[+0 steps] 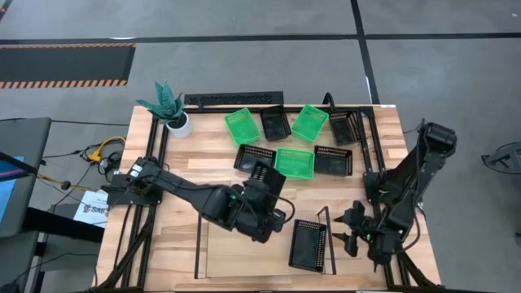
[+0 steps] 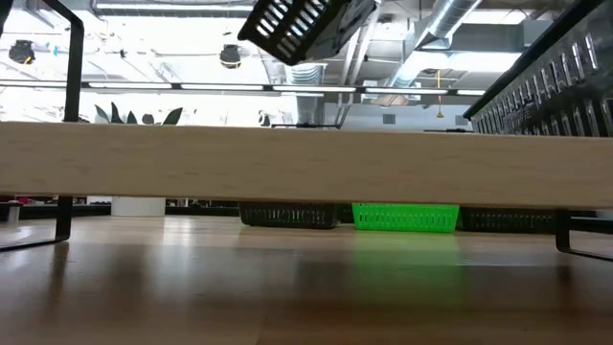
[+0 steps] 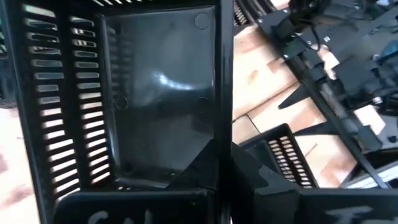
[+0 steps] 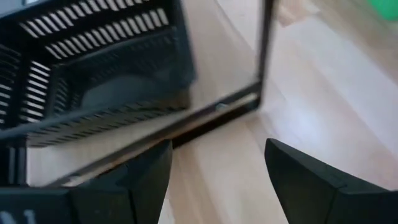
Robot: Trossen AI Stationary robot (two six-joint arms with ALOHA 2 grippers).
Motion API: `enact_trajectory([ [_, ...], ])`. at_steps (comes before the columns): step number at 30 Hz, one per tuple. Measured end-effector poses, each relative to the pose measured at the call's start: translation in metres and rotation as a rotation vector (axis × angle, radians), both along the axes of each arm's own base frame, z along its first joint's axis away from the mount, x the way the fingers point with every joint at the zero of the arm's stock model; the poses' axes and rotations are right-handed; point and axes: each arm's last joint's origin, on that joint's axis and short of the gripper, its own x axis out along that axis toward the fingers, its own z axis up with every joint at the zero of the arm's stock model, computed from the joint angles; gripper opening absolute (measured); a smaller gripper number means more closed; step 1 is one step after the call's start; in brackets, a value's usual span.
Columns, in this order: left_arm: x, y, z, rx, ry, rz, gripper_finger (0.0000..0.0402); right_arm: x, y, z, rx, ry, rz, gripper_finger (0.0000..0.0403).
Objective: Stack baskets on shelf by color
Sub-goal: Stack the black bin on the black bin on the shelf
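My left gripper is shut on a black basket, which is lifted high over the middle of the table and shows at the top of the low view. Another black basket sits on the shelf's wooden board, next to its right wire end. My right gripper is open and empty just right of that wire end. Three green baskets and several black ones rest on the table at the far side. My left gripper pinches one long side wall of the black basket, near its end, with one finger inside the basket and one outside. The basket is lifted clear of the table and tilted, with its open side toward the wrist.
A white pot with a green plant and a long black bar stand at the far left. The shelf's left wire end rises near my left arm. The board's middle and left show bare wood.
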Motion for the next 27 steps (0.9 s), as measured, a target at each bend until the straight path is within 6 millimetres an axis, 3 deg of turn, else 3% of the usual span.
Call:
enact_trajectory([
  [15, 0.005, -0.005, -0.007, 0.019, -0.007, -0.003, 0.0, 0.032, -0.015, 0.0, -0.095, -0.002, -0.017, 0.0282],
  [20, 0.015, -0.01, -0.012, -0.067, -0.064, 0.017, 0.0, 0.028, -0.014, 0.01, -0.044, 0.003, 0.02, 0.0282],
  [27, 0.031, -0.029, -0.011, -0.246, -0.233, -0.004, 0.0, 0.007, -0.008, 0.043, 0.077, -0.072, 0.101, 0.0282],
])
